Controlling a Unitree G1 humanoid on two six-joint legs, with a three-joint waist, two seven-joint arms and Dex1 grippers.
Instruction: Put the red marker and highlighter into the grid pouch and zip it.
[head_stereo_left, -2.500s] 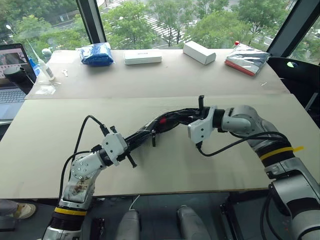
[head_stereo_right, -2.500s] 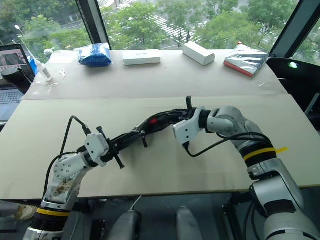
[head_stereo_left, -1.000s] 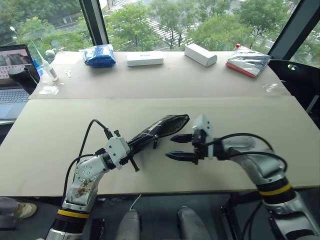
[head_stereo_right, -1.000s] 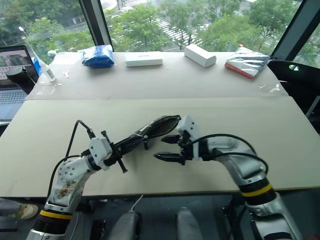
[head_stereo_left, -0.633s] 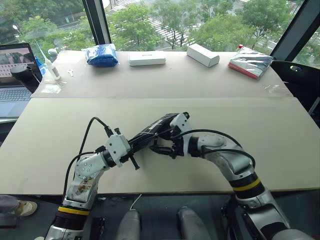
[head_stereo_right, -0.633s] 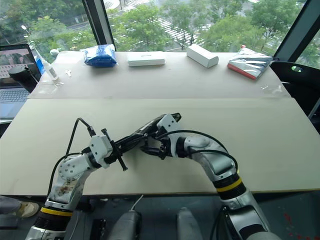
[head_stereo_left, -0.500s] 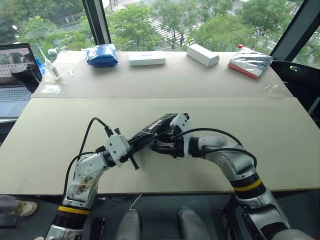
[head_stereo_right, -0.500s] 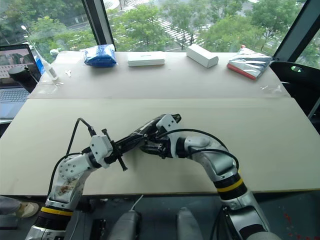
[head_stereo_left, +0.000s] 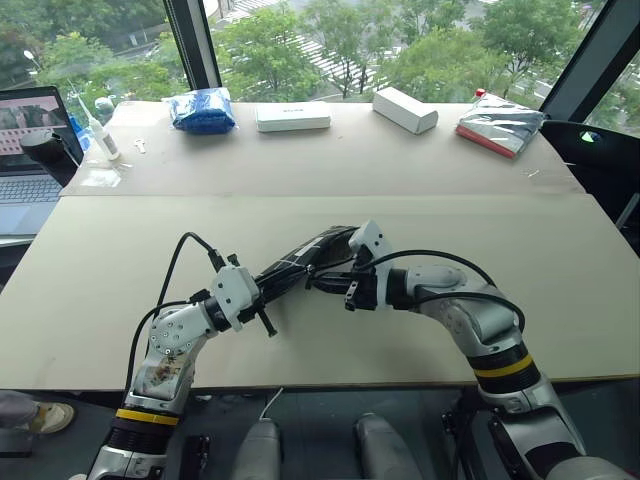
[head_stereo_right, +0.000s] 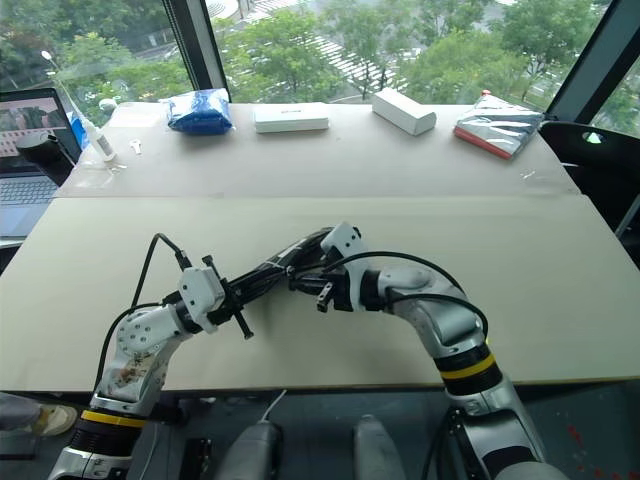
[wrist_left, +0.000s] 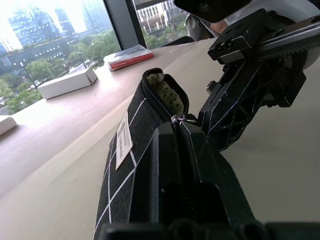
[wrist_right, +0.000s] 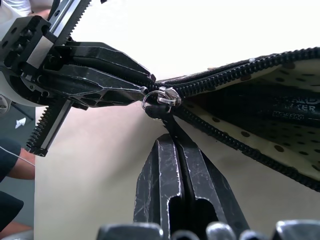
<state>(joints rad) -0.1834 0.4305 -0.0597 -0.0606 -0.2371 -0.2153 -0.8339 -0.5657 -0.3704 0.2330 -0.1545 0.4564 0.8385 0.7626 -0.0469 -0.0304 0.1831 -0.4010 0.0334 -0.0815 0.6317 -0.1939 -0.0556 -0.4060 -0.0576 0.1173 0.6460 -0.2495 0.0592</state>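
Near the front middle of the beige worktop (head_stereo_left: 420, 165), the grid pouch (head_stereo_left: 305, 260) is held off the surface between the two arms, slanting up from the left gripper (head_stereo_left: 262, 297) toward the right gripper (head_stereo_left: 322, 281). The left gripper is pressed together on the pouch's nearer end, its fingers pinching the fabric beside the zipper. The right gripper is also clamped shut, gripping the black zipper pull (wrist_right: 167, 122) just below the silver slider (wrist_right: 162, 96), at the point where the zipper teeth meet. Beyond the slider the pouch's mouth gapes open, showing a pale dotted lining, and a dark pen body with printed lettering (wrist_right: 282, 107) lies inside; which pen it is I cannot tell. Along the far edge of the worktop sit a blue cloth bundle (head_stereo_left: 203, 108), two white boxes (head_stereo_left: 292, 116) and a silvery packet (head_stereo_left: 498, 124), well apart from the pouch.
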